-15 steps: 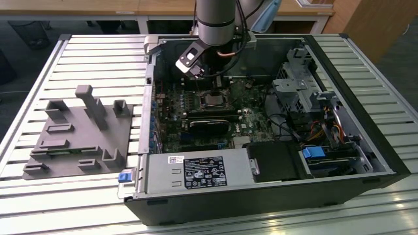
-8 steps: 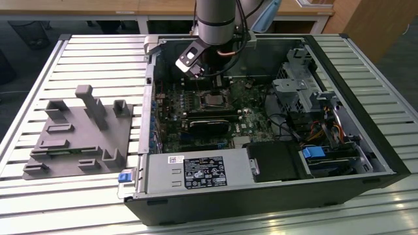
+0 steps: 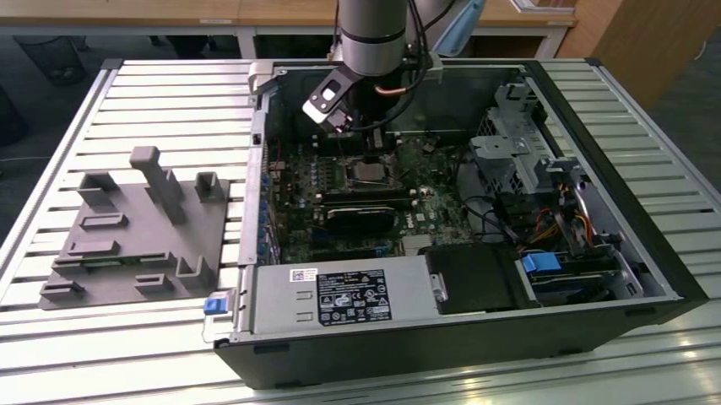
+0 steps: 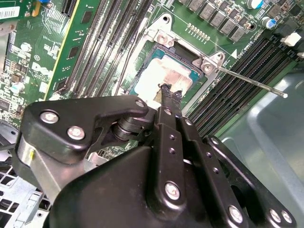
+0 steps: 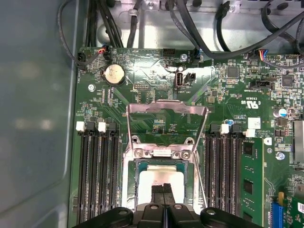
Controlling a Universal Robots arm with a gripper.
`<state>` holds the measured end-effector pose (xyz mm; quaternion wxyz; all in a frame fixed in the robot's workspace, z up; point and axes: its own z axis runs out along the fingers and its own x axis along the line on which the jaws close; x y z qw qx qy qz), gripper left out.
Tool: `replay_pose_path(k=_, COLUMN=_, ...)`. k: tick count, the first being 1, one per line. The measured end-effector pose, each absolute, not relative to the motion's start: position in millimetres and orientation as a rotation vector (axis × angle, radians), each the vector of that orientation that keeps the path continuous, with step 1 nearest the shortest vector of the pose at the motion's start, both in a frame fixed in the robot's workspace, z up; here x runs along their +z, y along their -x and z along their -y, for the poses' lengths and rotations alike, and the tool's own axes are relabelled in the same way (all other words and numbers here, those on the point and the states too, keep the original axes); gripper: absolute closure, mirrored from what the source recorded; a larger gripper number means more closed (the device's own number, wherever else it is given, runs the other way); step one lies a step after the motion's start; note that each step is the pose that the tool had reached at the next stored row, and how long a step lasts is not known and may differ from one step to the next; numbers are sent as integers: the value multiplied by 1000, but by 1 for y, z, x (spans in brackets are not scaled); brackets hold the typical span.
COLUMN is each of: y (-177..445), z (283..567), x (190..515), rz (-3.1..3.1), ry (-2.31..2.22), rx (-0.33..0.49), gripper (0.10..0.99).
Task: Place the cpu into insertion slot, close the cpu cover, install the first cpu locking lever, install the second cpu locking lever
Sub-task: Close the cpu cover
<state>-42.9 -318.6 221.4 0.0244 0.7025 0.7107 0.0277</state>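
Two black fingers of the tool (image 4: 168, 93) are pressed together, their tips on or just above the silvery face of the cpu (image 5: 153, 176), which lies flat in the insertion slot (image 5: 129, 184) on the green motherboard (image 5: 142, 76). Hinged at the socket's edge, the cpu cover (image 5: 166, 106) stands swung open, and a thin locking lever (image 4: 251, 81) juts free beside it. The open computer case (image 3: 451, 337) lies on a slatted desk (image 3: 169, 93), a grey fixture (image 3: 141, 228) at the exterior view's left.
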Motion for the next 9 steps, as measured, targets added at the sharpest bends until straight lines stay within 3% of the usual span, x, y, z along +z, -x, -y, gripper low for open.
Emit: replay_pose_path(k=9, y=43, z=319, x=223, rz=-2199, ry=-2173, rx=86, gripper=980)
